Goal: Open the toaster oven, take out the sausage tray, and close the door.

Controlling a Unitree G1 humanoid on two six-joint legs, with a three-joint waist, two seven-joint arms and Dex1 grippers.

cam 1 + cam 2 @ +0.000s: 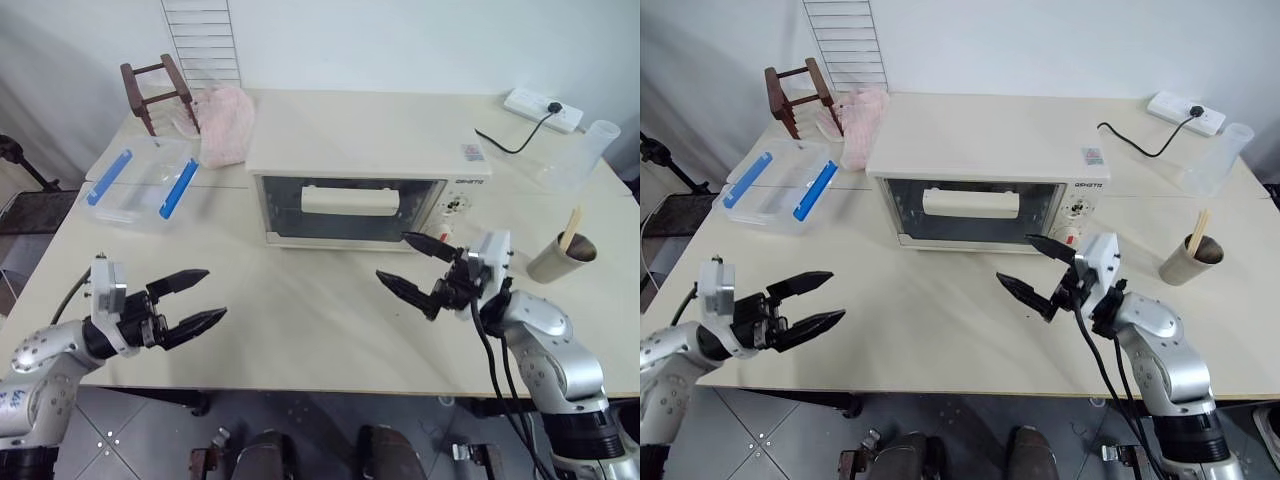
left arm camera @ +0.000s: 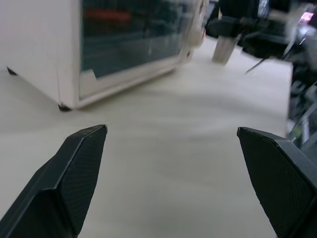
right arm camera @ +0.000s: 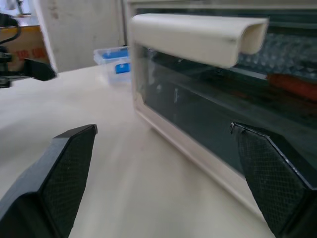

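A pale tabletop point(image 1: 300, 320) against a white wall carries the toaster oven point(image 1: 368, 170) at its middle, its door point(image 1: 345, 211) shut. Through the glass, a red sausage shows inside; the sausage tray itself is hard to make out. The handle point(image 1: 350, 201), a stiff cream bar across the door, looks the best hold; the glass is likely fragile. In front of the oven, the right hand point(image 1: 410, 265) and left hand point(image 1: 192, 298) both gape wide, empty.

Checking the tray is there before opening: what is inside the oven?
Through the shut glass door of the oven, a red sausage lies on something ridged and silvery, probably the tray. The handle hides part of the inside.
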